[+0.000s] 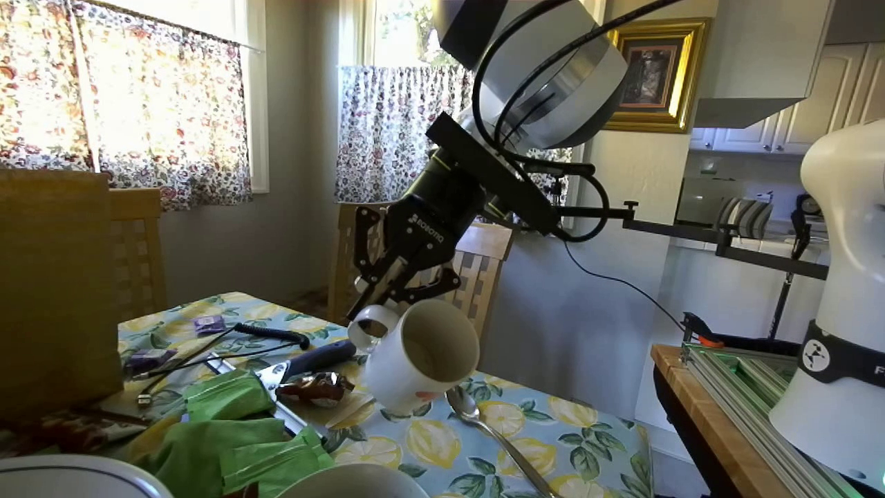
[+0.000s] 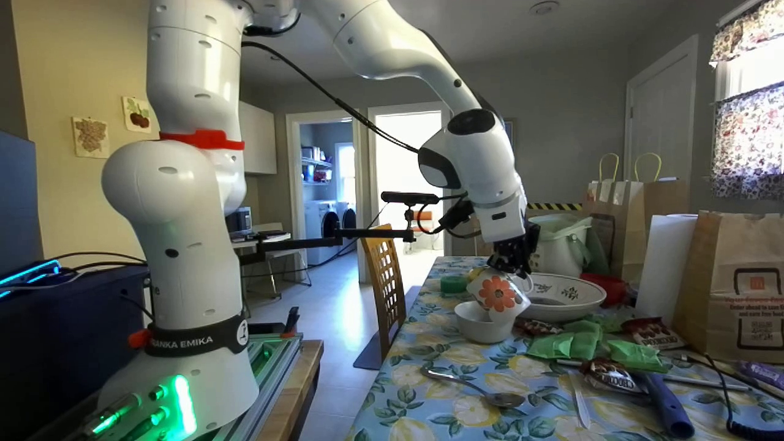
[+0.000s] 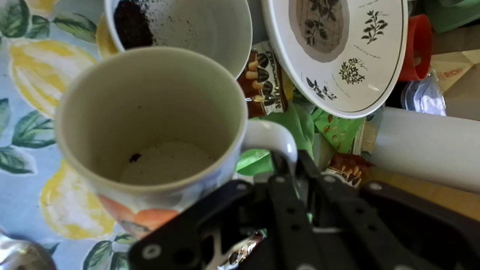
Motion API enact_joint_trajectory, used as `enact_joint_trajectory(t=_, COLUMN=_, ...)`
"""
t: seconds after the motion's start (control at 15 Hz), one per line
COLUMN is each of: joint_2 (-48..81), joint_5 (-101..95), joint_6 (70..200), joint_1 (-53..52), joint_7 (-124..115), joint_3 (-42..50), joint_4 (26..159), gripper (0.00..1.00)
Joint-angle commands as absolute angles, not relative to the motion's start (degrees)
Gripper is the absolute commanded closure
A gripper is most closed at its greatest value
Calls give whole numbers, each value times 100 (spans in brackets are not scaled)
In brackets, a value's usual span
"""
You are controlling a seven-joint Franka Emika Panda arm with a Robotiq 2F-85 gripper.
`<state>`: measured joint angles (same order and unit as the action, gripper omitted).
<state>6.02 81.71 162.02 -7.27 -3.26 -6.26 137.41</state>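
Mug [image 3: 153,123]: one, white, orange flower [image 2: 497,293] outside; held clear of the tablecloth [image 2: 429,410], tilted, a dark speck [image 3: 135,158] inside. Handle [image 3: 273,133]: in the gripper [image 3: 292,165], jaws clamped on it.
Bowl [image 3: 210,30]: one, white, dark grains [image 3: 133,24] within; on the tablecloth, near the mug and partly hidden by it in the wrist view; cannot tell whether they touch.
Dish [image 3: 356,103]: one, wide, plant motifs; near the bowl.
Brown packet [image 3: 268,90]: one, between bowl and dish in the wrist view.
Spoon [image 2: 505,400]: one, metal, lying on the tablecloth, apart from the mug.
Green packets [image 2: 634,355]: several, near the dish.
Foil packet [image 2: 612,375]: one, just beside a blue-handled tool [image 2: 669,404].
Red container [image 3: 414,48]: one, just beside the dish.
Paper bags [image 2: 741,257]: several, upright, at least one printed.
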Motion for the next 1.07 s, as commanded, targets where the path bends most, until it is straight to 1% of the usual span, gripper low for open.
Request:
enact_joint_trajectory(t=0.0, joint_2=511, joint_5=7618, joint_6=15878, joint_1=-631, joint_7=-982, joint_3=-504, joint_4=13727, gripper=97)
enact_joint_trajectory(t=0.4, joint_2=825, joint_5=7242, joint_6=15268, joint_1=-446, joint_7=-1486, joint_3=-319, joint_4=13535, gripper=97)
enact_joint_trajectory(t=1.0, joint_2=1382, joint_5=7680, joint_6=14579, joint_1=-169, joint_7=-1126, joint_3=-158, joint_4=13171, gripper=97)
